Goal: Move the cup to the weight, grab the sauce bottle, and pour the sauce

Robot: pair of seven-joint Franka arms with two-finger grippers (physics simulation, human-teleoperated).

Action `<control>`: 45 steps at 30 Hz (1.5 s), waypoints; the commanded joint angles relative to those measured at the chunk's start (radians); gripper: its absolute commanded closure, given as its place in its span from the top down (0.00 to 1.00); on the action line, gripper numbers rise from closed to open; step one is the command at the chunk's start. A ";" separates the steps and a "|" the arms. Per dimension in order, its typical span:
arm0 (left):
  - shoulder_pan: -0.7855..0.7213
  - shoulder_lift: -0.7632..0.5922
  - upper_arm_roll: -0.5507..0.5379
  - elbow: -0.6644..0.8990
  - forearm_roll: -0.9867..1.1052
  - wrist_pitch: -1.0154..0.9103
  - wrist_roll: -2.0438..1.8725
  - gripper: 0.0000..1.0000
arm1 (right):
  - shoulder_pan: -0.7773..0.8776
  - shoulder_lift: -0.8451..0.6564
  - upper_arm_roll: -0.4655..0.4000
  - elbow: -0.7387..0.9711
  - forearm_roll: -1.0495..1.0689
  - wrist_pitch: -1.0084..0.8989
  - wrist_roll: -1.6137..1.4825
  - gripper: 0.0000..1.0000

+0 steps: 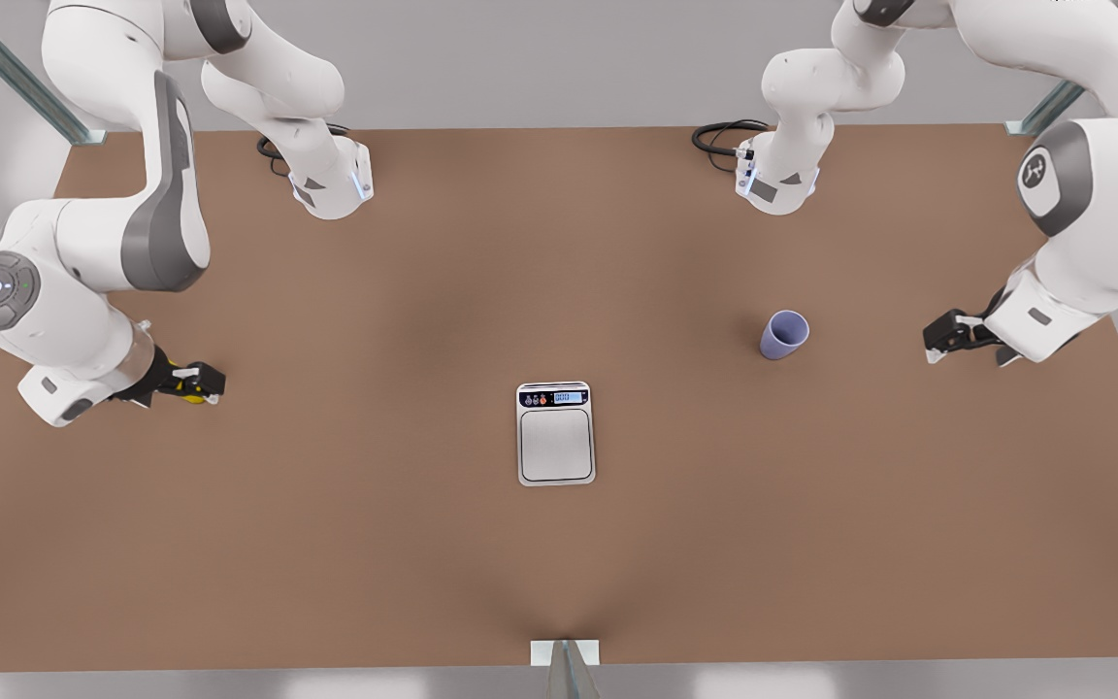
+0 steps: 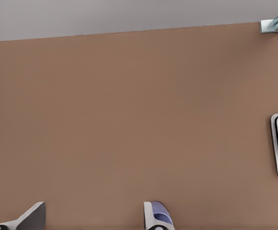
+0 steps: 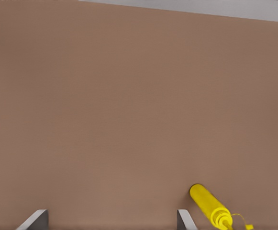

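The broad brown table [image 1: 404, 563] is seen as a flat, matte sheet, so nothing on it is expected to roll far or slip. Both arms are held high at opposite edges, each beside the thing it is meant to take.

The left gripper [image 1: 942, 342] is held well above the table at the front view's right. Its pale, wedge-shaped fingers [image 2: 33, 215] are spread wide and nothing is grasped. It is aimed down at the table, probably so the tumbler can be taken around its wall.

The right gripper [image 1: 202, 383] is raised at the front view's left, jaws parted and empty, with the sauce bottle just beside one finger rather than between them.

The weight [image 1: 556, 434] is laid flat mid-table, well apart from both arms: a silver-white rectangle with rounded corners, a brushed steel platform and a black control strip with a small blue display.

The cup [image 1: 784, 335] is stood upright between the weight and the left gripper, not yet on the platform. It is lavender-blue, smooth, slightly tapered and dark inside.

The sauce bottle [image 3: 206, 201] is laid on its side on the table, a glossy yellow cylinder narrowed to a ribbed nozzle.
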 commanded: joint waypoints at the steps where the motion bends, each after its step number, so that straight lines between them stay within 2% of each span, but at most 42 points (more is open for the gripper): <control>1: 0.000 0.000 0.000 0.000 0.004 0.000 0.000 1.00 | 0.000 0.000 -0.001 0.000 0.001 0.001 0.000 1.00; 2: -0.001 0.003 0.000 -0.009 0.004 0.000 0.002 1.00 | 0.000 0.001 -0.001 0.000 -0.005 -0.001 -0.002 1.00; 4: -0.016 0.005 0.000 -0.124 0.005 0.000 -0.002 1.00 | 0.000 0.003 -0.004 0.003 -0.001 -0.001 -0.003 1.00; 6: -0.029 -0.086 -0.002 -0.357 0.004 0.093 -0.008 1.00 | -0.068 0.014 -0.005 0.008 0.097 -0.002 -0.390 1.00; 7: -0.029 -0.179 0.000 -0.569 0.001 0.236 -0.008 1.00 | -0.082 0.015 -0.005 0.008 0.091 -0.002 -0.674 1.00; 9: -0.030 -0.210 0.000 -0.731 -0.002 0.391 -0.009 1.00 | -0.108 0.012 -0.007 0.017 0.093 -0.015 -0.963 1.00; 11: -0.070 -0.195 0.003 -0.805 -0.008 0.483 -0.011 1.00 | -0.221 0.017 -0.007 0.055 0.154 -0.012 -1.265 1.00; 14: -0.066 -0.150 0.003 -0.811 -0.008 0.494 -0.011 1.00 | -0.267 0.031 -0.008 0.058 0.169 -0.013 -1.595 1.00; 16: -0.064 -0.149 0.003 -0.853 -0.008 0.521 -0.011 1.00 | -0.345 0.032 -0.005 0.038 0.309 -0.093 -1.605 1.00; 19: -0.062 -0.143 0.003 -0.933 -0.008 0.611 -0.011 1.00 | -0.554 0.086 -0.007 0.008 0.628 -0.251 -1.684 1.00; 23: -0.061 -0.097 0.003 -0.943 -0.007 0.614 -0.011 1.00 | -0.730 0.228 -0.007 0.008 0.748 -0.400 -1.801 1.00; 24: -0.062 -0.092 0.003 -0.943 -0.008 0.614 -0.011 1.00 | -0.764 0.303 -0.007 0.008 0.763 -0.400 -1.868 1.00; 31: -0.061 -0.095 0.003 -1.002 -0.008 0.620 -0.009 1.00 | -0.882 0.376 -0.007 -0.005 0.765 -0.404 -2.164 1.00; 40: -0.064 -0.060 0.005 -1.002 -0.008 0.617 -0.008 1.00 | -0.928 0.482 -0.008 -0.005 0.777 -0.415 -2.295 1.00; 45: -0.064 0.003 0.005 -1.002 -0.007 0.615 -0.006 1.00 | -0.941 0.521 -0.010 0.000 0.769 -0.412 -2.344 1.00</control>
